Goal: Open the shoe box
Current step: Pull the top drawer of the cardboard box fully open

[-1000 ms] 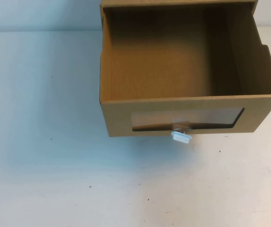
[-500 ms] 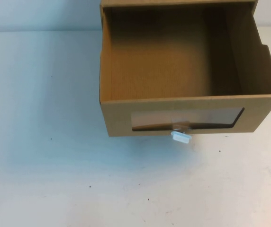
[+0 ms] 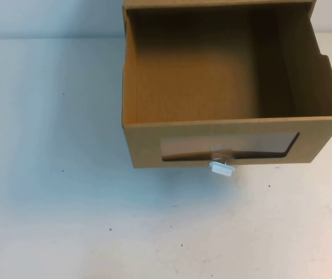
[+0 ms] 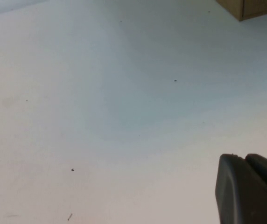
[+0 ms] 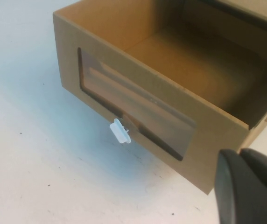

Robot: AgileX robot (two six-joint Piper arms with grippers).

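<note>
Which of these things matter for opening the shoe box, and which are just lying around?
For the job:
shoe box, drawer pulled out
white handle on its front
right gripper, shut, near the box's front corner
left gripper, low at the near left, away from the box

Just there:
table

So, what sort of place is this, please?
Probably a robot test bench, not a home: a plain white table, one cardboard shoe box pulled open like a drawer, the left gripper over the table's near left edge and the right gripper in front of the box.
</note>
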